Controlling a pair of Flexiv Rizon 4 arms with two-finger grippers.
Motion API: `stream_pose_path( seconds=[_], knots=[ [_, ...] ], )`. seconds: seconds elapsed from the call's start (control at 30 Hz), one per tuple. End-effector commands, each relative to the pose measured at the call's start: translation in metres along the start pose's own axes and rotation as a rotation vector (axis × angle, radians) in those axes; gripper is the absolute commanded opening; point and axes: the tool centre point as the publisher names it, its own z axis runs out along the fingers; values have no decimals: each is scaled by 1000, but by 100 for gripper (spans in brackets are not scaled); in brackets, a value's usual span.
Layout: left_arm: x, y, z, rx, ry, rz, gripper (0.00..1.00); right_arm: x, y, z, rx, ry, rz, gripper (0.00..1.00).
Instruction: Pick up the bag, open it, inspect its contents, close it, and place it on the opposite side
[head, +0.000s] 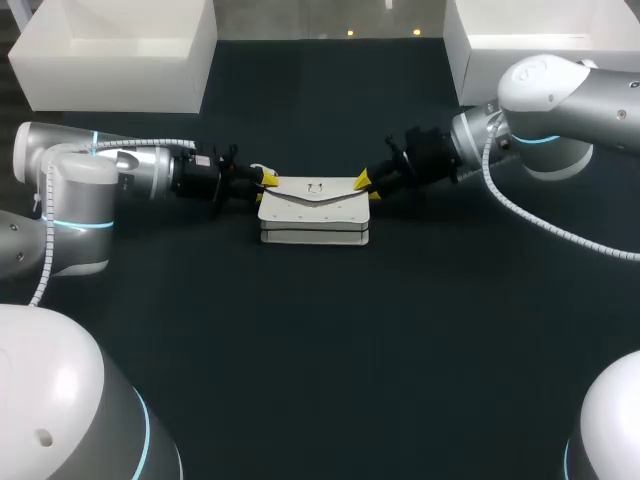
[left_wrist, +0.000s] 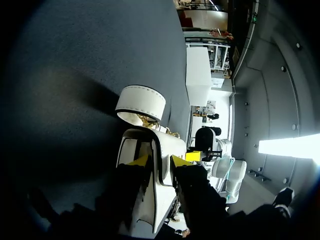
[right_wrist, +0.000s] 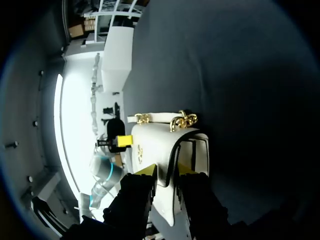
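I see a dark table (head: 320, 340) carrying two white open-topped containers along its far edge. The left box (head: 115, 55) sits at the table's far left corner and the right box (head: 540, 40) at its far right corner, well apart.

I see the white bag (head: 314, 210) lying on the table (head: 320, 350), my left gripper (head: 268, 180) touching its far left corner, my right gripper (head: 364, 183) its far right corner. White bins (head: 115, 55) stand behind.
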Motion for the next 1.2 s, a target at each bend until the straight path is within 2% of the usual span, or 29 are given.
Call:
stream_pose_path(
  seconds=[0.03,0.07,0.17,0.23,0.27,0.3,0.57,0.6,0.63,0.67,0.7,0.73,0.97,1.03,1.07,1.2],
  knots=[
    [-3,-1,3,5,7,0,37,-2,1,2,1,9,1,55],
    [-4,-2,4,6,7,-3,36,-2,1,2,1,10,1,56],
    [-7,-3,6,8,5,-11,27,-2,1,2,1,13,3,48],
    [-8,-3,7,9,3,-12,12,-2,1,2,1,15,4,38],
    [-8,-3,7,10,2,-12,1,-2,1,2,1,15,4,22],
    [-8,-3,7,10,2,-13,0,-2,1,3,2,15,3,0],
    [-2,0,2,12,13,8,0,1,0,3,1,17,-6,0],
    [-2,1,1,14,14,10,33,1,0,3,-1,17,-4,0],
    [-1,2,0,16,15,11,45,1,0,3,-1,16,-3,0],
    [0,3,-1,20,16,13,72,2,0,2,-2,16,-1,40],
    [0,5,-2,24,17,15,95,1,-1,1,-4,14,4,100],
    [2,7,-5,28,21,19,100,1,-1,0,-5,13,5,100],
    [8,21,-18,62,36,38,100,-3,-5,-15,-29,-4,16,100],
    [10,25,-21,63,38,40,92,-3,-6,-20,-37,-8,18,100],
    [11,28,-22,65,37,43,82,-4,-7,-24,-42,-12,18,100],
    [11,36,-26,64,23,51,69,-6,-9,-36,-54,-29,17,100]
  ],
)
